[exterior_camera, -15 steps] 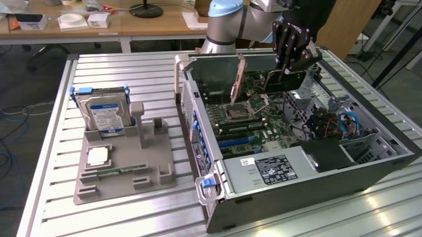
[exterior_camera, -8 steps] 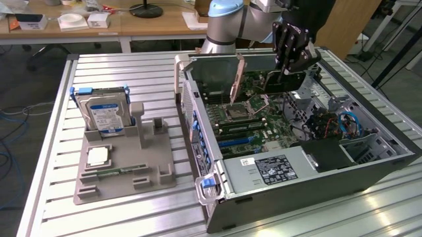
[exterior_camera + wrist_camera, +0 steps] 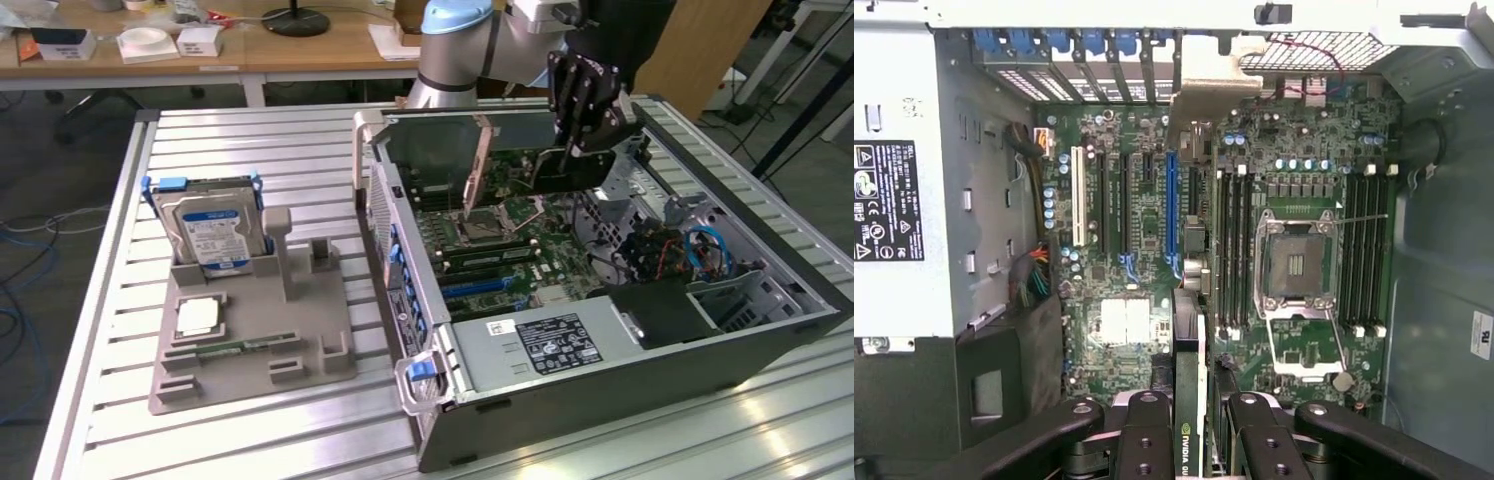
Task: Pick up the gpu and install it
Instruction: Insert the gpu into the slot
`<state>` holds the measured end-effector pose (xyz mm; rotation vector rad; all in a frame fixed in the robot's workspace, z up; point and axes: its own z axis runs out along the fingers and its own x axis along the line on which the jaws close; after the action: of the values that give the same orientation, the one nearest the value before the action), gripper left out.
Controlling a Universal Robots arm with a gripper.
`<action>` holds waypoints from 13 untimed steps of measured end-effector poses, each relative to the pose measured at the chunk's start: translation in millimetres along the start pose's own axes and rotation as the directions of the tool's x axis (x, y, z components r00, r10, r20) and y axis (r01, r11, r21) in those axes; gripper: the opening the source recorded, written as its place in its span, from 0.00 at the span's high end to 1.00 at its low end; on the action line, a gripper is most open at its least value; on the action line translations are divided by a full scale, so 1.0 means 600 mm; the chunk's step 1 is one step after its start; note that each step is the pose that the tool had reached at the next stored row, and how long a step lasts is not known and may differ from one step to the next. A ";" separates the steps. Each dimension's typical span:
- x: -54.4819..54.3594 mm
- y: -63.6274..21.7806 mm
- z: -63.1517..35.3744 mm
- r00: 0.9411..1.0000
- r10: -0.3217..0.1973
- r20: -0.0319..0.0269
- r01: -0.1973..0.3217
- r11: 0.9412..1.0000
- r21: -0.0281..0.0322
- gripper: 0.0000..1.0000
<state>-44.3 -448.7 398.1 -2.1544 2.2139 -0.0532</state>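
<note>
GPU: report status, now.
Hand opening around gpu. Gpu edge-on over motherboard, near blue slot. Nothing seen in the way.

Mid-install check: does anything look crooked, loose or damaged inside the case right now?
Nothing stands out. The gpu sits straight and edge-on in the gripper above the motherboard, parallel to its slots. No loose or damaged parts show.
</note>
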 end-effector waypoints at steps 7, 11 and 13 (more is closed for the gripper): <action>0.000 0.000 0.002 1.000 0.000 -0.005 0.000 1.000 0.000 0.74; 0.000 0.000 0.002 1.000 0.000 -0.005 0.000 1.000 0.000 0.74; 0.000 0.000 0.002 1.000 0.000 -0.005 0.000 1.000 0.000 0.74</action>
<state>-44.4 -448.7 396.9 -2.1568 2.2163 -0.0594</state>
